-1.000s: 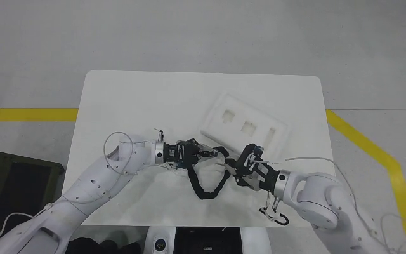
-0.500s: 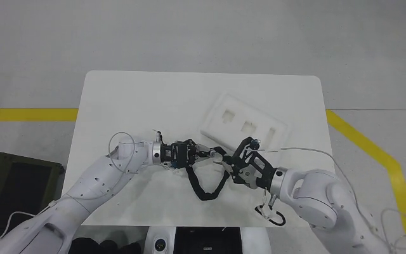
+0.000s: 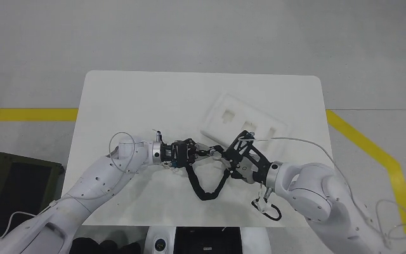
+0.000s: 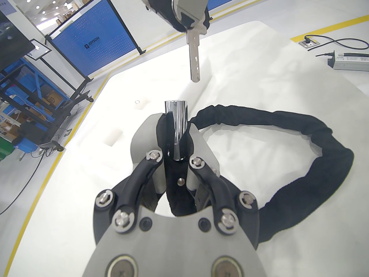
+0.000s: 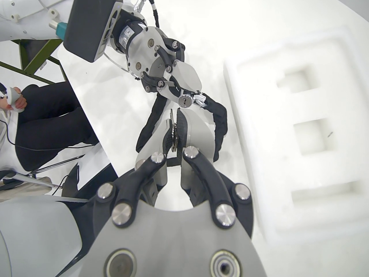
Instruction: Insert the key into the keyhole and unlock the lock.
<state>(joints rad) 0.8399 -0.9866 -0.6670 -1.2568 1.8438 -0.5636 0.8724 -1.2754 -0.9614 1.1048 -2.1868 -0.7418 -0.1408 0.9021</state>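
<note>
My left gripper (image 4: 174,129) is shut on the lock's chrome cylinder (image 4: 176,123), holding it above the table with its keyhole end (image 5: 184,100) facing the other arm. The lock's black fabric-covered chain (image 4: 302,157) loops away over the tabletop and shows in the top view (image 3: 204,187). My right gripper (image 5: 174,122) is shut on the head of the key (image 4: 194,59), whose silver blade points at the cylinder with a short gap between tip and keyhole. In the top view the left gripper (image 3: 206,152) and the right gripper (image 3: 226,160) meet near the table's front middle.
A white foam tray (image 3: 247,124) with three rectangular recesses lies just behind the grippers, also in the right wrist view (image 5: 305,134). The white table (image 3: 127,108) has bare room to the left and at the back. A seated person's legs (image 5: 46,128) show beyond the table edge.
The right arm has swung its gripper and key round to line up with the lock and closer to it. The left gripper has stayed almost still.
</note>
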